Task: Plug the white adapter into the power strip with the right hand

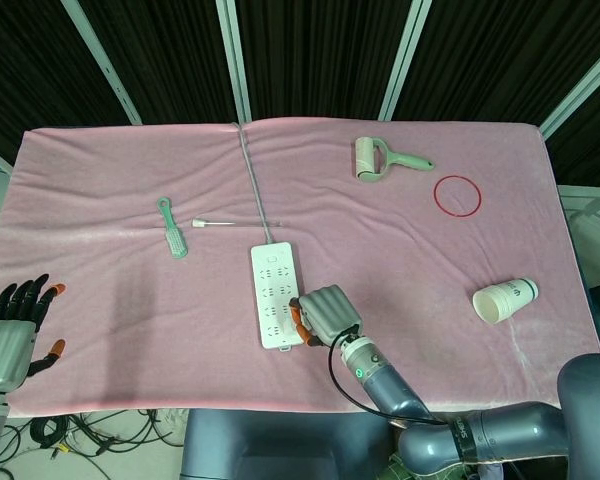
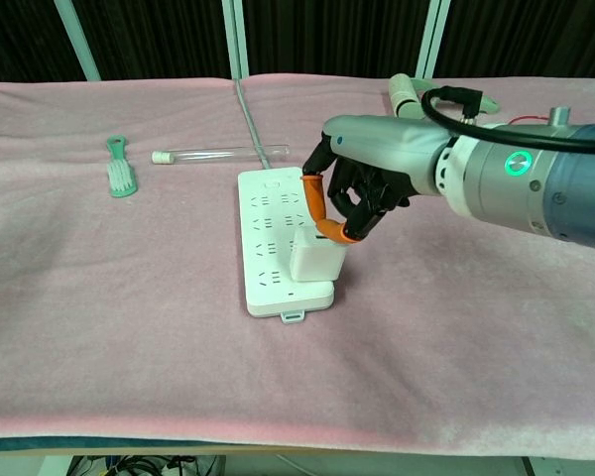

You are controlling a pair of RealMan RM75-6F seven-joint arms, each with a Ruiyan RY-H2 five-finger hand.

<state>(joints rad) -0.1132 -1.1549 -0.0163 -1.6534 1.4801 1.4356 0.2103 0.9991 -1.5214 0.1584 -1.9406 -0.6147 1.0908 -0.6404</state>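
The white power strip lies lengthwise at the middle front of the pink cloth. The white adapter stands upright in a socket at its near right end. My right hand is directly over it, fingers curled in, with the orange fingertips coming over the adapter's top. In the head view the hand hides most of the adapter. My left hand hovers off the table's front left corner, fingers apart and holding nothing.
The strip's grey cable runs to the far edge. A green brush and a glass tube lie left of it. A lint roller, a red ring and a tipped paper cup are to the right.
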